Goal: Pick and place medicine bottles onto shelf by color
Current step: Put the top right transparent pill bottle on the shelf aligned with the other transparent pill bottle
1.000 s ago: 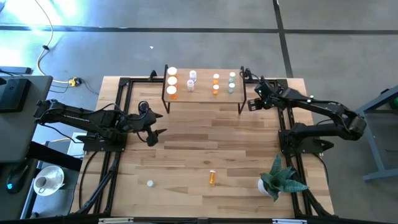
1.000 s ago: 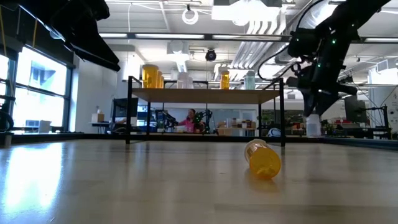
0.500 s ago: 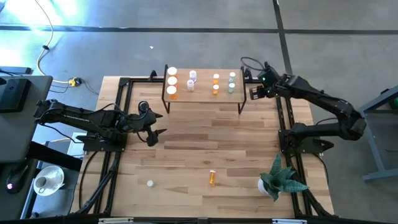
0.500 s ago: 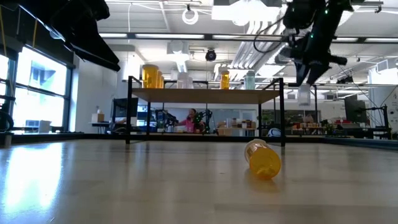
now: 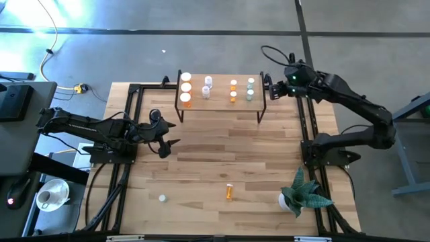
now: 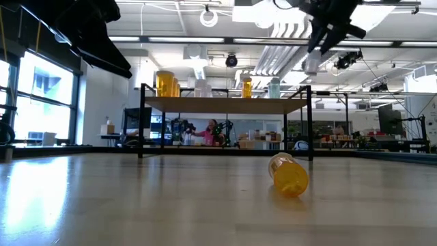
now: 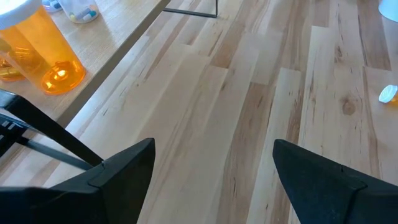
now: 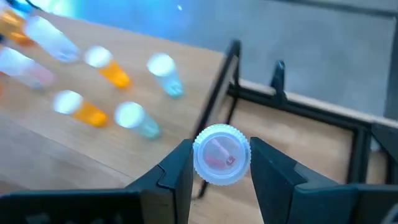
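Bright overhead light; blurred right-wrist view.

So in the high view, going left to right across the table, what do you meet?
Left gripper → white bottle lying on the table → shelf → orange bottle lying on the table → right gripper → plant.

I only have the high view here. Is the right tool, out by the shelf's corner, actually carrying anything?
Observer: Yes. Its wrist view shows the right tool clamped on a white-capped bottle.
Operator: Is the bottle high enough to clear the shelf?
Observer: In the low view it hangs above the top of the shelf, near one end post.
Operator: And the left tool?
Observer: Its wrist view shows the left tool open over the table, holding nothing.
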Motion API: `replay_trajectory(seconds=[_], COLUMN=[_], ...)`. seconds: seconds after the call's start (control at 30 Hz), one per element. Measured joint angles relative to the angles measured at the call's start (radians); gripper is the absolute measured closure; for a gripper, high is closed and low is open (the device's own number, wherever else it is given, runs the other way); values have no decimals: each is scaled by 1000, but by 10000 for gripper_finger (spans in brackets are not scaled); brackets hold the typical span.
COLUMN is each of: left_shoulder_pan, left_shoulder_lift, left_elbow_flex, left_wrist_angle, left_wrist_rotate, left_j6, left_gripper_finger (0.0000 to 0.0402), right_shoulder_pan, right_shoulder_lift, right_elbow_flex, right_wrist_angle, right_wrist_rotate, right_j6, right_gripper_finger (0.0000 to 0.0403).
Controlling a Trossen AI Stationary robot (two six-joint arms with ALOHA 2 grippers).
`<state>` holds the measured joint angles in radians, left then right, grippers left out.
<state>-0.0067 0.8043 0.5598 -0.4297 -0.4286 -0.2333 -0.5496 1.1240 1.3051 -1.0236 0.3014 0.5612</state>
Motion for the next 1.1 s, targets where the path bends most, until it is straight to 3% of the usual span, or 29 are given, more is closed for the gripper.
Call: replay_trajectory(seconds=[0.4,0.67,0.93,1.1], left_shoulder_pan=[0,0,0,0], left_shoulder_lift=[0,0,0,0], left_elbow_flex=[0,0,-7,-7], left_wrist_angle=[14,15,6,-1], left_wrist_rotate=[0,0,0,0], left_j6=[0,0,0,0], left_gripper_finger=[87,87,87,87], right_shoulder_pan=[131,163,171,189], right_shoulder_lift=[41,218,427,530], right_elbow_flex=[84,264,506,612], right_wrist_angle=[189,183,44,2], right_wrist_rotate=[19,13,-3,-69], right_j6=[-30,-106,-144,-158], right_gripper_finger=[283,283,283,283])
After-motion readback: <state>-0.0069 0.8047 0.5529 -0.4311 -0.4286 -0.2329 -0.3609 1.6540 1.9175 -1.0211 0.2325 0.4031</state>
